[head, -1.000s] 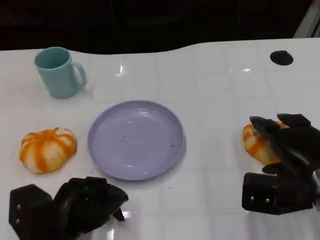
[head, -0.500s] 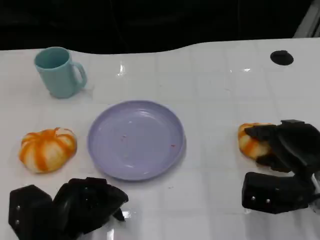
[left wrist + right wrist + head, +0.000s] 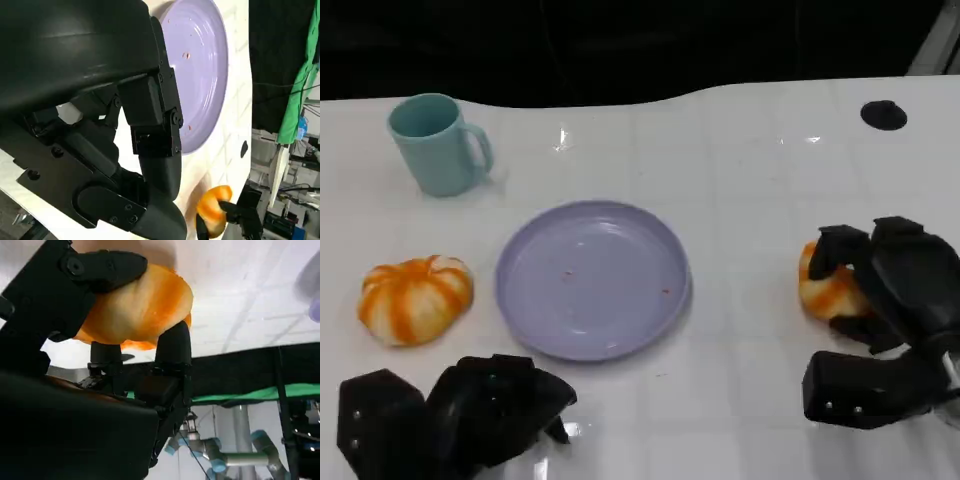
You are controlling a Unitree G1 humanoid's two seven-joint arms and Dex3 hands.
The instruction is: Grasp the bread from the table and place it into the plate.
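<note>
An orange-and-cream bread roll [image 3: 828, 291] sits at the right of the white table, and my right hand [image 3: 898, 283] grips it with fingers curled over its top and far side. In the right wrist view the roll [image 3: 139, 305] is clamped between black fingers [image 3: 172, 347]. The lilac plate [image 3: 592, 278] lies at the table's middle, left of the held roll, with nothing on it. A second striped roll [image 3: 415, 298] lies left of the plate. My left hand [image 3: 470, 410] rests at the near left with fingers curled in, holding nothing. The left wrist view shows the plate [image 3: 200, 70] and the held roll [image 3: 215, 211].
A teal mug [image 3: 437, 143] stands at the far left, behind the second roll. A small black disc [image 3: 883, 115] lies at the far right. The table's far edge runs along a dark background.
My right hand's fingers have closed down around the right roll, which shifted slightly toward the plate. The left hand, plate, mug and left roll have not moved.
</note>
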